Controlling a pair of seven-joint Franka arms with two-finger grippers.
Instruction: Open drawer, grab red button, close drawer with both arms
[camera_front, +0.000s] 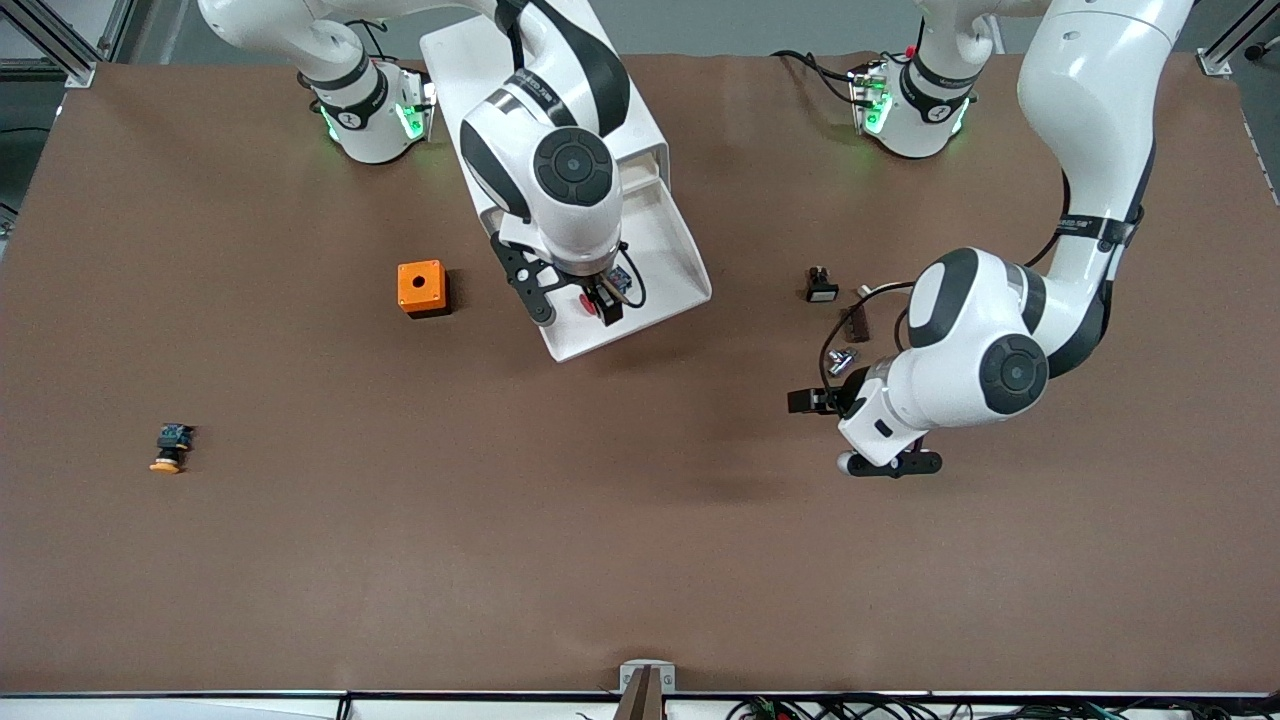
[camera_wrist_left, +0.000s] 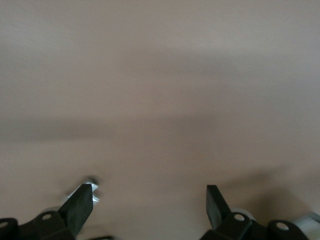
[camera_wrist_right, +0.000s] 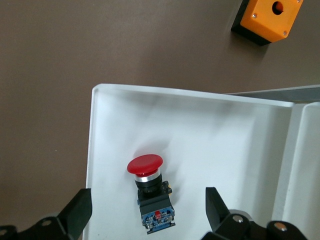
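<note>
Brown table (camera_front: 600, 520); right gripper (camera_wrist_right: 145, 210) open over drawer (camera_wrist_right: 225, 135)

The right arm's wrist covers most of the open drawer (camera_front: 668, 262), leaving only a sliver of the red-capped button (camera_front: 590, 303) visible there. In the left wrist view the tabletop (camera_wrist_left: 160, 90) is blurred. Small dark parts (camera_front: 822, 285) near the left arm are too small to identify.

Two glossy white Franka arms with black joint bands and round dark-grey joint caps; green lights at both bases; thin black cables looped along wrists; small printed lettering on black bands; black two-finger right gripper (camera_front: 572, 300) and left gripper (camera_front: 812, 400) on white hands
</note>
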